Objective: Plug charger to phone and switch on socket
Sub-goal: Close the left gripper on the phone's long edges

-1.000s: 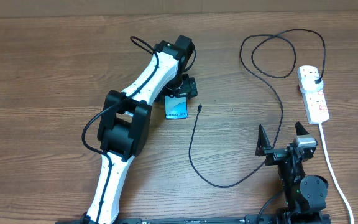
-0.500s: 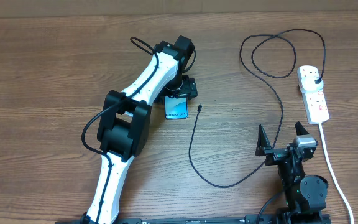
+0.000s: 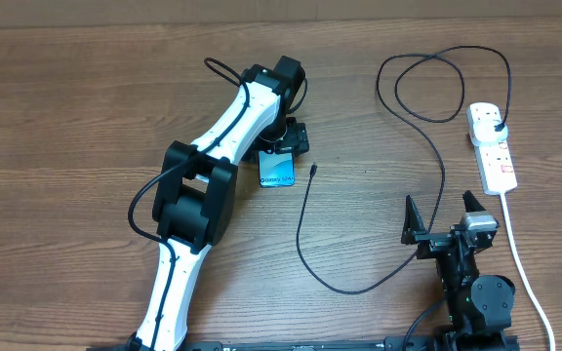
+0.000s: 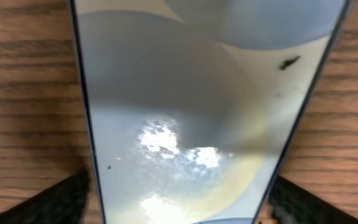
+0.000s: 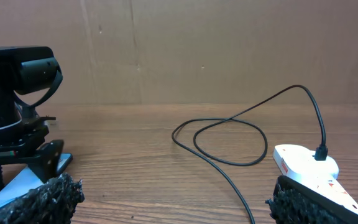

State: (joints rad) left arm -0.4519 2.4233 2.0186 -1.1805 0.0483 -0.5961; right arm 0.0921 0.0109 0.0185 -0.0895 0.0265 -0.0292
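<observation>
Looking down from overhead first: your left gripper (image 3: 286,139) sits over the far end of the phone (image 3: 277,170), which lies flat on the table (image 3: 86,97) with its screen lit. The charger (image 3: 305,229) trails loose across the wood. Its connector tip (image 3: 315,170) is just beside the phone's right edge with nothing holding it, and its plug (image 3: 497,123) is in the socket (image 3: 493,146) way off to the right. Your right gripper (image 3: 442,222) hangs spread wide and empty near that strip.

Left wrist cam: glass fills the frame, with the dark pads (image 4: 55,202) straddling both edges. I can't tell whether they're pinching or just alongside. Squeeze off-centre and I reckon the slick phone could skid or twist and knock the tip away.

Right wrist cam: the cable loops lie close to the strip, so a low reach for the switch could snag one and drag the tip or tug the plug.
</observation>
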